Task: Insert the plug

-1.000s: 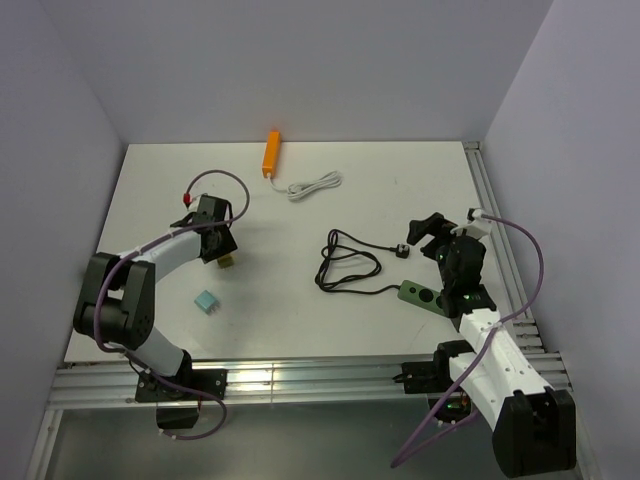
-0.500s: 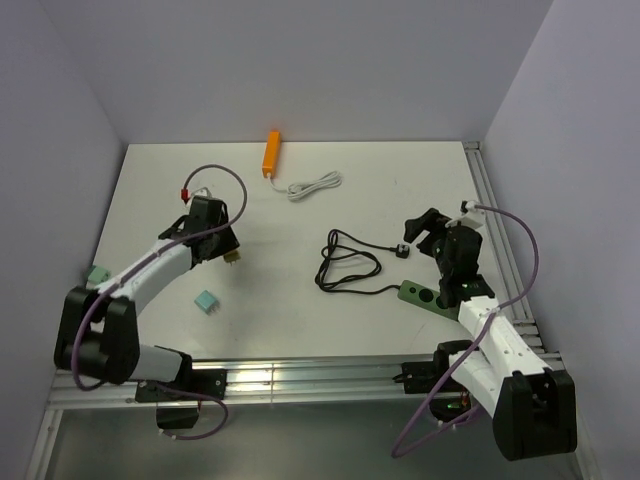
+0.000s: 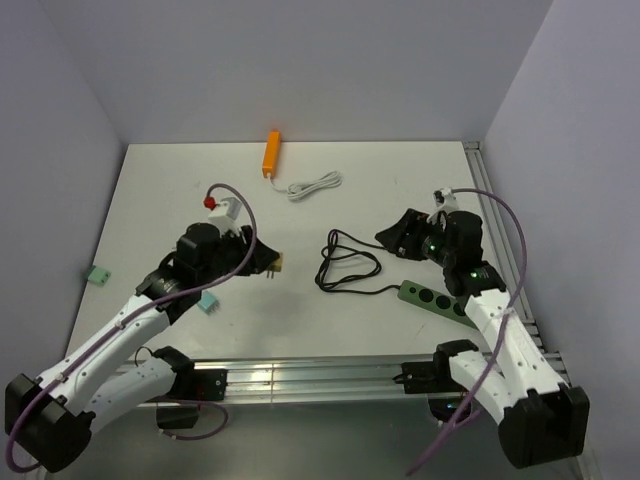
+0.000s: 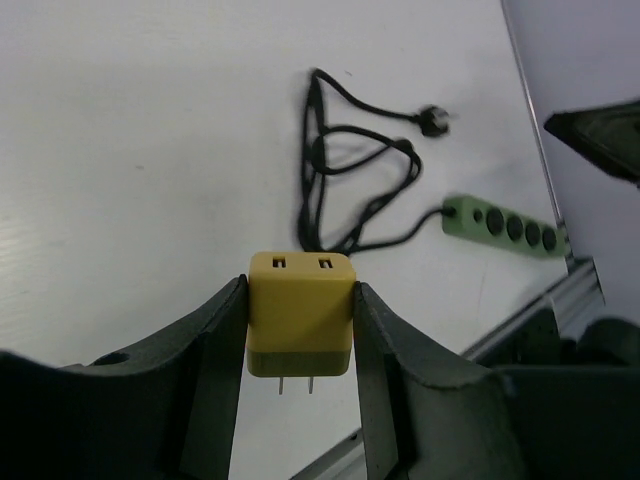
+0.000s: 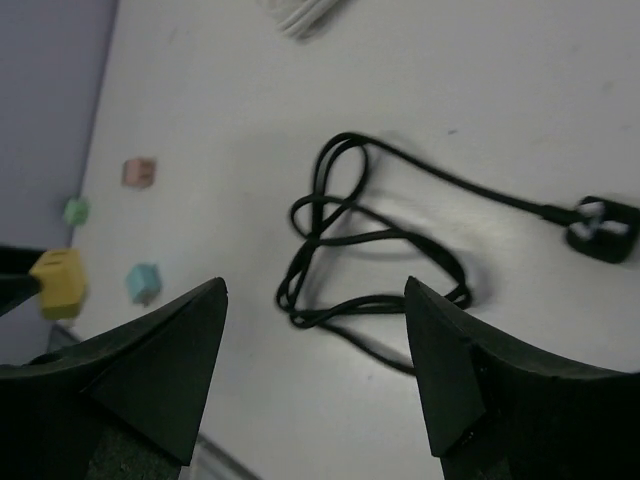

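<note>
Carrying step: left fingers [image 4: 215,340] clamp the yellow plug [image 4: 300,312], right fingers [image 5: 160,350] gape empty; next, prongs [image 4: 295,385] must align with the green power strip [image 3: 435,297], right of frame.

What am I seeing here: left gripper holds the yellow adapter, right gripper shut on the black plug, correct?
Not quite. The right gripper is open and empty; the black plug lies loose off to its side, as the right wrist view shows. The left gripper does hold the yellow adapter.
</note>
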Available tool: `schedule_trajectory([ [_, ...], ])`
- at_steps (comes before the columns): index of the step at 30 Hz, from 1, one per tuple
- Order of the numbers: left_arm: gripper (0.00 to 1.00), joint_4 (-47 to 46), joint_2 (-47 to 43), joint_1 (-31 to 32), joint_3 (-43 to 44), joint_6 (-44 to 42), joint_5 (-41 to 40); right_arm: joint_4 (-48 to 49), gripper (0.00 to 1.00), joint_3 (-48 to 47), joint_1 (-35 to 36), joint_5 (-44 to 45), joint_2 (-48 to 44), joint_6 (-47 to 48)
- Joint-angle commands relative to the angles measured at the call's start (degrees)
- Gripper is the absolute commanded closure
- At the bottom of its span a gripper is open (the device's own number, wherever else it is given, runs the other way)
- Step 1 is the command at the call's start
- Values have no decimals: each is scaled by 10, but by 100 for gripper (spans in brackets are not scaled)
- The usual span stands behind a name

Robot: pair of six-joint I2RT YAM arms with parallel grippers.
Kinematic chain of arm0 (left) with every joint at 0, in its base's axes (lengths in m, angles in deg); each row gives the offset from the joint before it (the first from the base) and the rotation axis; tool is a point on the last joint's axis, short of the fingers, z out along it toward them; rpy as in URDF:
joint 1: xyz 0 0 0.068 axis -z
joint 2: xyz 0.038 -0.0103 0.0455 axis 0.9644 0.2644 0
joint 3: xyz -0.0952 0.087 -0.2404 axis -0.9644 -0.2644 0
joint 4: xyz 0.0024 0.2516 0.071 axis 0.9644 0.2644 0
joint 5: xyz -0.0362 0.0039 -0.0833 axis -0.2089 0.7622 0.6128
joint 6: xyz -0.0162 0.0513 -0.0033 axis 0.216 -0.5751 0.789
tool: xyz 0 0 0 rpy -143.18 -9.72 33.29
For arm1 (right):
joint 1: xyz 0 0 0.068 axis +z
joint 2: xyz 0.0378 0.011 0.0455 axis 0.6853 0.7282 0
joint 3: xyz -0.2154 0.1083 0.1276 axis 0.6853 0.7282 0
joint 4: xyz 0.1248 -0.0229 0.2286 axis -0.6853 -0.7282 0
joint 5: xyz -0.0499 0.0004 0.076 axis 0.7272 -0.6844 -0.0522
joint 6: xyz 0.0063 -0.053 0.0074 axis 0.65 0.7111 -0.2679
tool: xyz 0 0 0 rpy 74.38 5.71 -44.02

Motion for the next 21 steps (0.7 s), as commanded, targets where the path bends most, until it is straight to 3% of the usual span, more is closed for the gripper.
schedule_trajectory([
  [1,100,-68,-21,72,5,-44,23,-96,21,-56,35,-128,-73,-7],
  [6,100,-71,29,269,62,-91,-132,-227,22,-130,147,-132,-112,-28],
  [9,100,-80,69,394,86,-115,-278,-297,23,-171,173,-132,-137,-27],
  [13,100,-119,119,544,93,-153,-413,-397,26,-222,175,-133,-165,3],
  [16,100,-165,132,581,83,-173,-466,-453,32,-227,176,-174,-166,16],
  [21,100,-208,129,629,67,-215,-482,-552,33,-241,182,-159,-161,69],
])
